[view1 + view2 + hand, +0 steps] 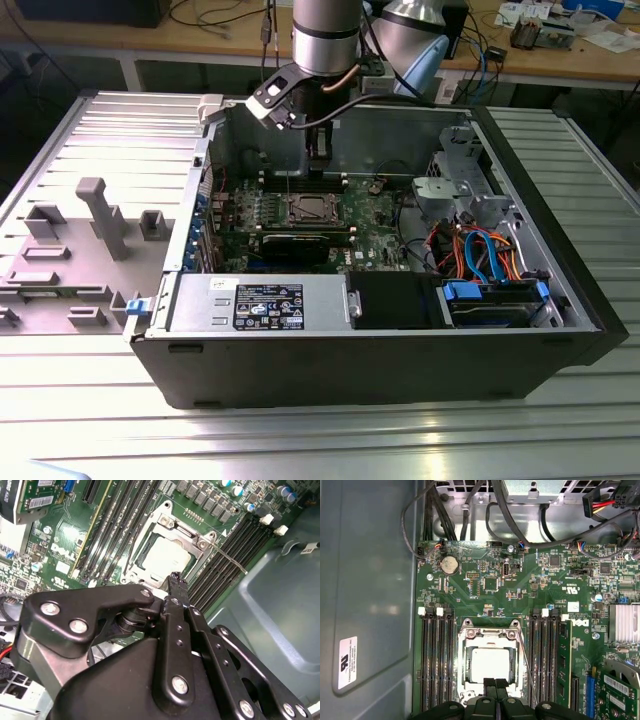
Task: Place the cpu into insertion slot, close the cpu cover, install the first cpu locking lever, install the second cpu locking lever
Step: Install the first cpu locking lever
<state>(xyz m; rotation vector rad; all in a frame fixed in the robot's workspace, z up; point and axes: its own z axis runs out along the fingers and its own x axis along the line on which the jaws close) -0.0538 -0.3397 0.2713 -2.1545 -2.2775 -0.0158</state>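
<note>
The small silver-grey square cpu (492,664) sits in the silver-rimmed insertion slot (489,626), with the thin silver frame cpu cover (466,667) seemingly down. I judge one thin wire lever (229,559) unlatched. Jaws hover beside, pinched together, empty.

An open computer case (380,375) lies on a ribbed metal table (320,445). A silver power supply (260,303) sits along its near wall. Orange and blue cables (480,250) bunch toward the exterior view's right. A grey tray (60,280) of upright blocks stands beside the case, on the exterior view's left. In the first wrist view, a coin battery (449,565), long memory slots (436,655) and a finned heatsink (623,622) sit on the green board (530,595).
</note>
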